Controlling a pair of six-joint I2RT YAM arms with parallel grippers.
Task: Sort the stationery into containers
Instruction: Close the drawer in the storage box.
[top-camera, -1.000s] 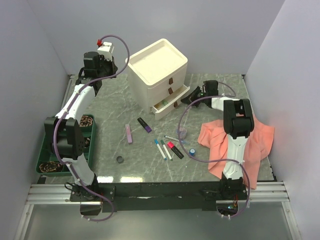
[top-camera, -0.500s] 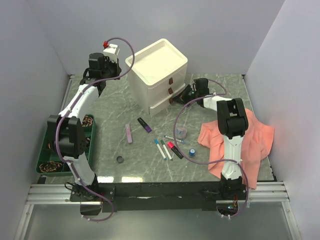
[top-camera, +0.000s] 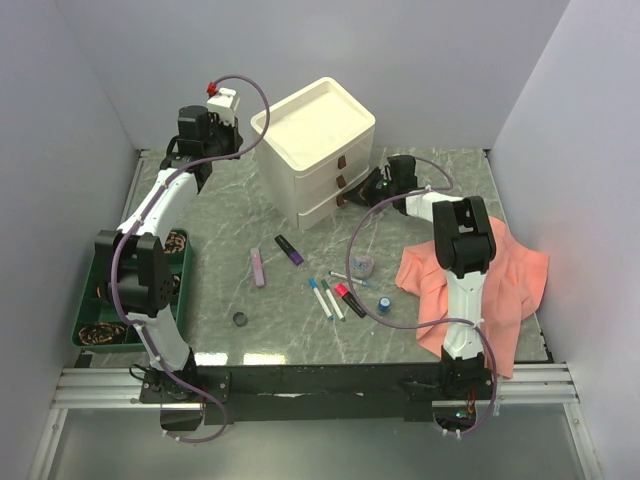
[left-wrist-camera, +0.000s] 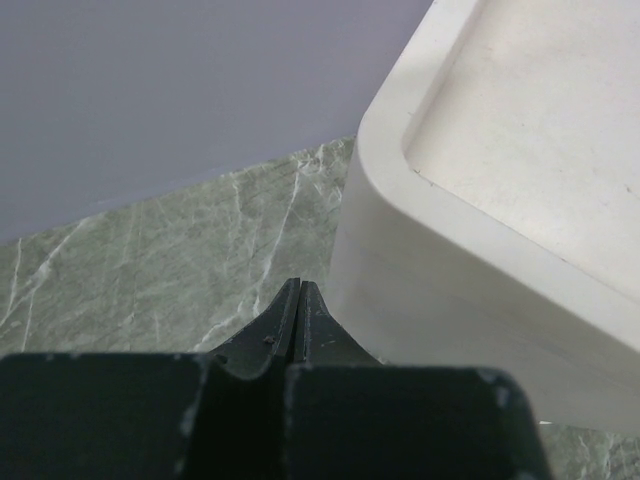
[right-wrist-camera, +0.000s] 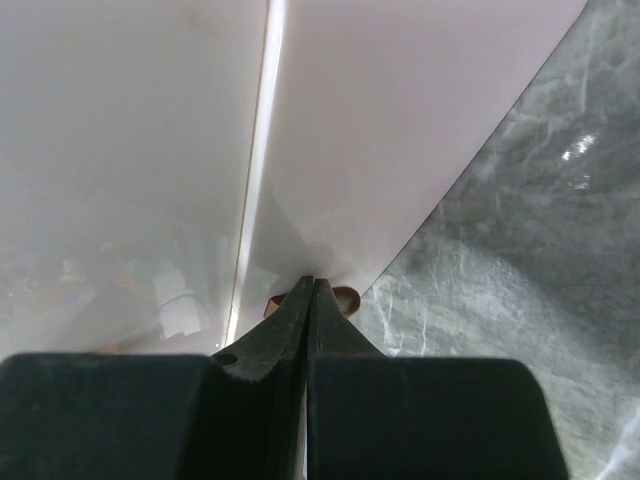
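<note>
Find right gripper (right-wrist-camera: 312, 285) pressed together on nothing, tips at a brown pull tab (right-wrist-camera: 345, 298) on the front of the cream drawer box (top-camera: 315, 125), drawers looking shut. Find left gripper (left-wrist-camera: 300, 292) likewise closed and empty, just beside the box's back-left corner. Locate stationery (top-camera: 289, 249) loose on the table (top-camera: 220, 215), nearer the bases than either claw: blue-capped pens (top-camera: 321, 297) and red-and-black marker (top-camera: 350, 299) slanting near-to-far, nearest the right gripper.

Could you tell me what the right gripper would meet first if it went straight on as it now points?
The front of the drawer box, beside a brown pull tab. The right gripper, jaws shut, seems almost on it now, though the gap is hard to judge.
</note>
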